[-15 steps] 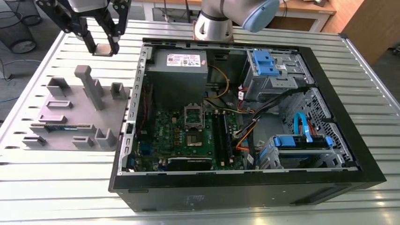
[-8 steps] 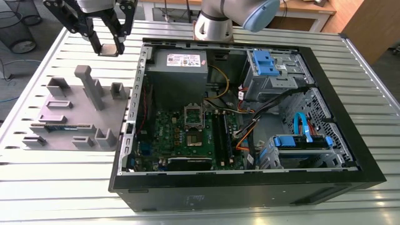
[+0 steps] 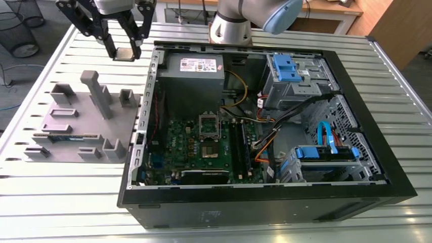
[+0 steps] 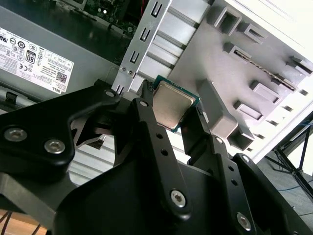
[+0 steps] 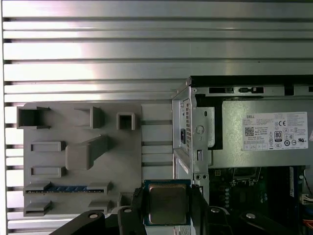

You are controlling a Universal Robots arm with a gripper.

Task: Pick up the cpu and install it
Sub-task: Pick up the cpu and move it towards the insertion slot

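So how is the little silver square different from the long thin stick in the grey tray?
The cpu is small and square with a shiny silver top; the memory stick is long and thin. The cpu is up in the air, held by the gripper with its jaws shut on it; the memory stick lies in a slot of the grey tray. Both are outside the computer case.

Exterior view looks steeply down; both wrist views, close, share cpu (image 5: 167,203) and tray (image 5: 122,161).
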